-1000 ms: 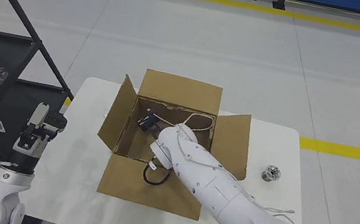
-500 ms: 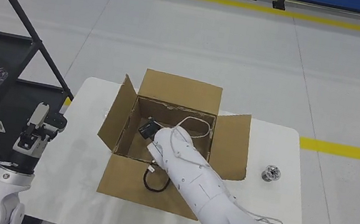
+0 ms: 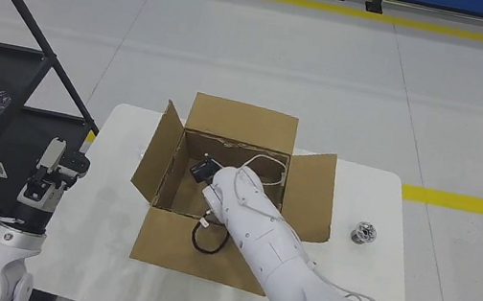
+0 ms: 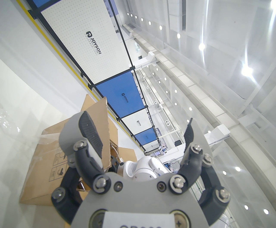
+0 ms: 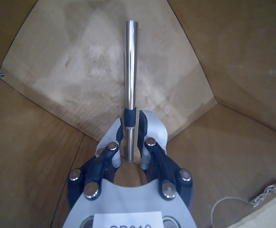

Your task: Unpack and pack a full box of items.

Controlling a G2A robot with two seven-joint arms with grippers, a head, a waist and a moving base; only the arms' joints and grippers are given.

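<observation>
The cardboard box (image 3: 242,117) stands open at the centre of the top view on the white table (image 3: 102,223), its 4 flaps spread outward. The right arm reaches down into the box. There the right gripper (image 5: 131,117) straddles a polished metal rod (image 5: 130,64) at the rod's black band, in a corner of the box's bare floor. 1 pad sits against the band, and a thin sliver of cardboard shows between the band and the other pad. So the jaws are parted barely wider than the rod and not clamped on it. A black cable loop (image 3: 205,238) hangs from the right arm's wrist over the box's front flap. A small shiny object (image 3: 363,232) rests on the table just right of the box. At the lower left, off the table's edge, the left gripper (image 4: 138,121) points upward, spread wide and holding nothing.
</observation>
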